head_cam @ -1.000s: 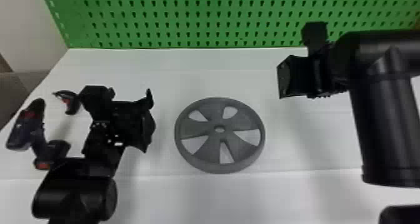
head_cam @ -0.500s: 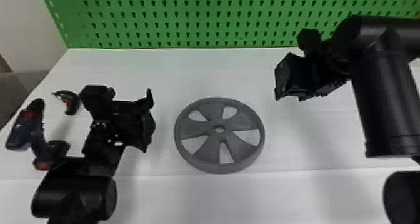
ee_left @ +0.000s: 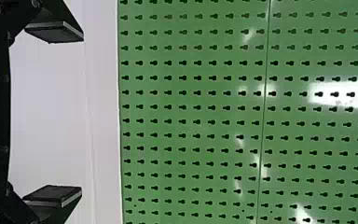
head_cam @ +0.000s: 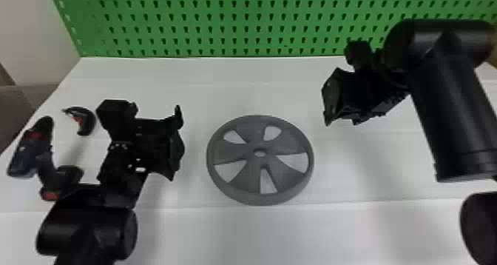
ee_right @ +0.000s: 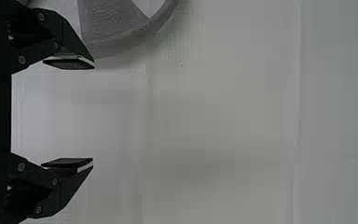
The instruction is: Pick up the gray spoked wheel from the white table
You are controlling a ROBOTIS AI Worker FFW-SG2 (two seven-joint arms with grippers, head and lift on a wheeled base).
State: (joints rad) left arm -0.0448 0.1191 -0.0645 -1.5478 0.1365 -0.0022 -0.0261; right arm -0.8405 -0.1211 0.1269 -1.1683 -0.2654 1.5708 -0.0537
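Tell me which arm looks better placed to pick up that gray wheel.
Probably the right: the right gripper, open, faces the table beside the wheel, while the left gripper faces the green board.

Gray spoked wheel (head_cam: 231, 152) flat on the white table (head_cam: 259, 88), unheld, one solid rim, five broad blade-like spokes with open gaps between, small hole through the hub, sitting well in from the table's back edge and well apart from its left edge and back-left corner.
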